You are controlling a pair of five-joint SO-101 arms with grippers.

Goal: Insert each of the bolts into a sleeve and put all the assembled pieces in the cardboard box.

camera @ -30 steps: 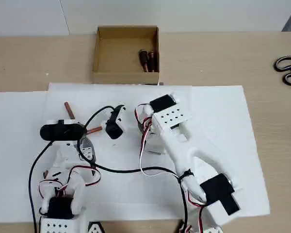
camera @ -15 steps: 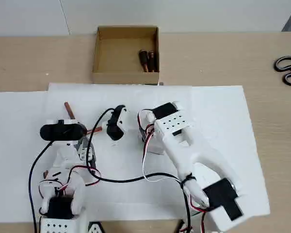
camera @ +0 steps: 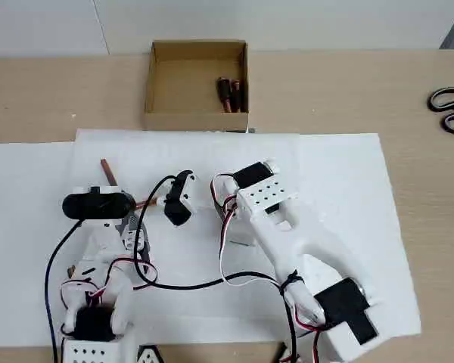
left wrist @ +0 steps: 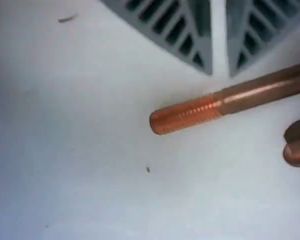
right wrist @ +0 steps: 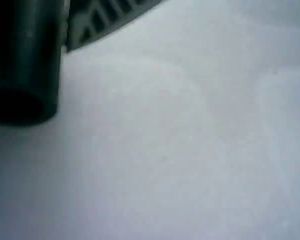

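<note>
A loose bolt (camera: 106, 171) lies on the white paper (camera: 340, 174) at the far left, just beyond the left arm's black camera. The left gripper (left wrist: 220, 70) has its ribbed jaws drawn almost together, with a thin slit between them and nothing in it. Just past their tips a copper bolt (left wrist: 225, 102) runs crosswise, threaded end free. I cannot tell whether the tips touch it. Another bit of copper (left wrist: 297, 147) shows near it at the edge of the left wrist view. From above, this bolt points towards the right gripper (camera: 172, 204), which sits near the middle of the paper. The right gripper grips a dark sleeve (right wrist: 22, 65), held against its ribbed finger (right wrist: 105, 17) with the open end close above the paper. Behind the paper, on the wooden table (camera: 60, 91), stands the cardboard box (camera: 197, 121), with assembled pieces (camera: 231, 94) lying in its right half. A pair of scissors (camera: 450, 108) rests at the table's far right.
</note>
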